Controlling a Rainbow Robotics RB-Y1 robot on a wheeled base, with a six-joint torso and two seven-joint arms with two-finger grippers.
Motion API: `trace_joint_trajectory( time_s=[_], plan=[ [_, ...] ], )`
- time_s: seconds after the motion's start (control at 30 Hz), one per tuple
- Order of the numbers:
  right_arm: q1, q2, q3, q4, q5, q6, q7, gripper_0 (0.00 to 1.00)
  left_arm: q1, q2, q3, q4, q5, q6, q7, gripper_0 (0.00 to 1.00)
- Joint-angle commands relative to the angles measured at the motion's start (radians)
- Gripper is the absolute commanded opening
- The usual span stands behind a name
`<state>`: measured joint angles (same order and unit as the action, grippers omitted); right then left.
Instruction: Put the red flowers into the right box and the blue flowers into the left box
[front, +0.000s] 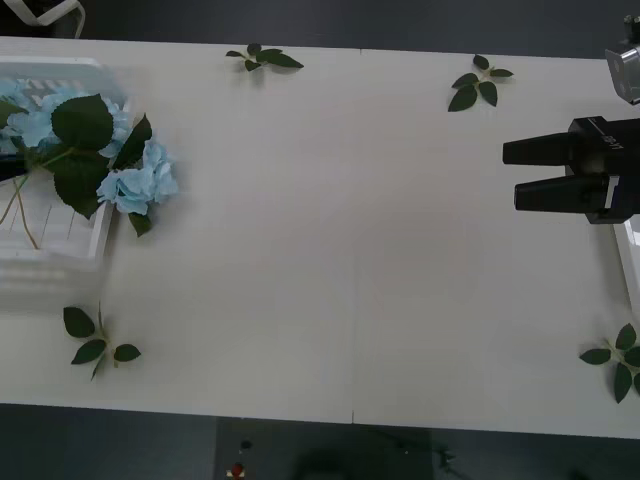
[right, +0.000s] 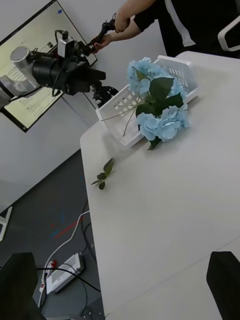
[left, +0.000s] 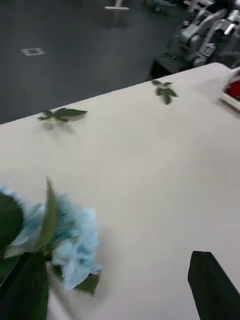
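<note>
Desk (front: 330, 250): white, four loose leaf sprigs (front: 98, 340) scattered at its edges.
Blue flowers (front: 135, 185): pale clusters with large green leaves, lying in the left box (front: 60, 255) at far left, one cluster hanging over its rim.
Right box (front: 630, 255): edge at right.
Right end effector (front: 520, 172): black, open, empty, right side.
Left end effector (left: 120, 290): open, just beside the blue flowers.
Writing: small print on the right end effector, unreadable.
</note>
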<state>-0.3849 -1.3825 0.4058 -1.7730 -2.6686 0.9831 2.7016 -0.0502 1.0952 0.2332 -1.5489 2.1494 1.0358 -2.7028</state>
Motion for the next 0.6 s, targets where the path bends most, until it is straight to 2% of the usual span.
trace_joint_trajectory(
  time_s=[0.03,0.17,0.27,0.4,0.6],
  plan=[
    [-0.012,-0.010,-0.015,-0.016,-0.013,0.006,0.004,1.00,-0.109,0.032,-0.109,-0.094,0.020,0.004,-0.002,0.82],
    [-0.012,-0.010,-0.015,-0.016,-0.013,0.006,0.004,1.00,-0.221,0.032,-0.295,-0.122,0.067,-0.023,-0.002,0.86],
    [-0.012,-0.010,-0.015,-0.016,-0.013,0.006,0.004,1.00,-0.309,0.029,-0.417,-0.119,0.104,-0.030,-0.002,1.00],
    [-0.012,-0.010,-0.015,-0.016,-0.013,0.006,0.004,1.00,-0.389,0.029,-0.526,-0.119,0.130,-0.033,-0.002,1.00],
    [-0.012,-0.010,-0.015,-0.016,-0.013,0.006,0.004,1.00,-0.458,0.029,-0.608,-0.123,0.221,-0.019,-0.002,1.00]
  ],
)
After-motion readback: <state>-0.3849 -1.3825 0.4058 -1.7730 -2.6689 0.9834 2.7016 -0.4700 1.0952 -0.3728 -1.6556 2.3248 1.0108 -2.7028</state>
